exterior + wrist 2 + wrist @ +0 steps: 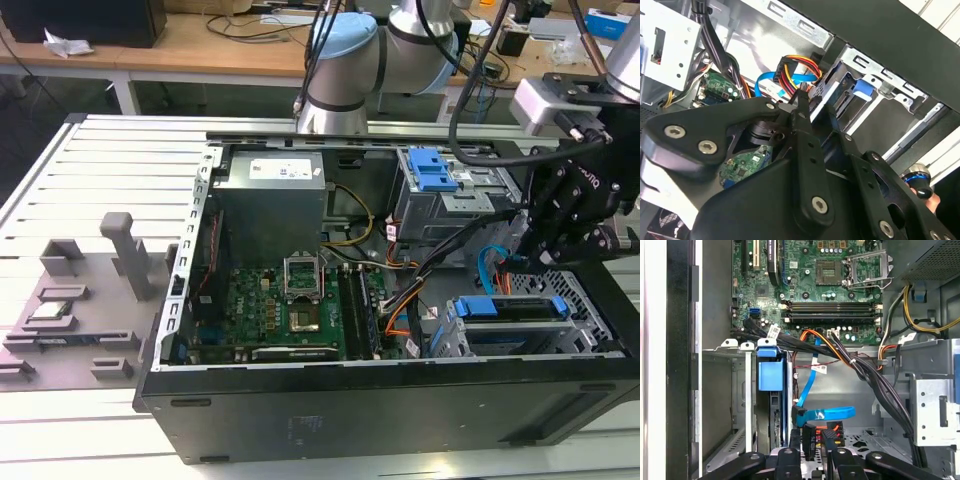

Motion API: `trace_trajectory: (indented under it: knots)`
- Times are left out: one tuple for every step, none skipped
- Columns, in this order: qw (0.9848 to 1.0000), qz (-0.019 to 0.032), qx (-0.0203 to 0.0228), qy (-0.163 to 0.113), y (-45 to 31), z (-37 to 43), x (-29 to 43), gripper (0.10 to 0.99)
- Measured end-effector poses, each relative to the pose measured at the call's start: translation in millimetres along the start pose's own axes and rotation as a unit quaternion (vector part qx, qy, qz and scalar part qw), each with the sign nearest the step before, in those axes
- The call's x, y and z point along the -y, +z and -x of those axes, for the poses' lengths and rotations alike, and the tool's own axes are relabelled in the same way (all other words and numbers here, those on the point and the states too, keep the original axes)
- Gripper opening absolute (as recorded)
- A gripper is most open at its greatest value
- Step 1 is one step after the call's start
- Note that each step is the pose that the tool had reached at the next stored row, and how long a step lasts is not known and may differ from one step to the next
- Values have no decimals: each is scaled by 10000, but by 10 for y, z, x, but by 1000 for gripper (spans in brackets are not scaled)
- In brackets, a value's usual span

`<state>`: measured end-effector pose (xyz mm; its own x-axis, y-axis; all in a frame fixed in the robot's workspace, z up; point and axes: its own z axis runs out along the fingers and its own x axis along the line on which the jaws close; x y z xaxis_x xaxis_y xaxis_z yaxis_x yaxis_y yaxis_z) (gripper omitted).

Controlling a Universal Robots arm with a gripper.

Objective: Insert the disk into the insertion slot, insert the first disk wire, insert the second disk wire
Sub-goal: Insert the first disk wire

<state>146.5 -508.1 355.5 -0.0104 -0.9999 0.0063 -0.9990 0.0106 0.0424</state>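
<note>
With the gripper (814, 436) pinched on the black wire plug (812, 444), a skewed push toward the disk (508, 307) could bend its socket or snag the blue cable (826, 414)

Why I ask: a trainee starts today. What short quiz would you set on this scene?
1. True or false: the disk already sits in the insertion slot.
2. In the first wrist view, what colour is the flat cable nearest the gripper? A green, B blue, C pink.
3. Name the green board at the exterior view's left of the disk.
Key: 1 true; 2 B; 3 motherboard.
</note>
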Motion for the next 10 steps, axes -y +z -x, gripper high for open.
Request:
trace_trajectory:
  knots:
    - [10000,0,-17,1,7,0,-2,302]
    - [10000,0,-24,1,6,-1,-2,302]
    - [10000,0,-25,1,6,-1,-2,302]
    - [10000,0,-25,1,6,0,-2,302]
    - [10000,0,-25,1,6,0,-2,302]
    - [10000,0,-25,1,7,0,-2,290]
    - [10000,0,-25,1,7,0,-2,220]
    - [10000,0,-25,1,6,0,-2,169]
    - [10000,0,-25,1,7,0,-2,169]
    - [10000,0,-25,1,7,-2,-2,169]
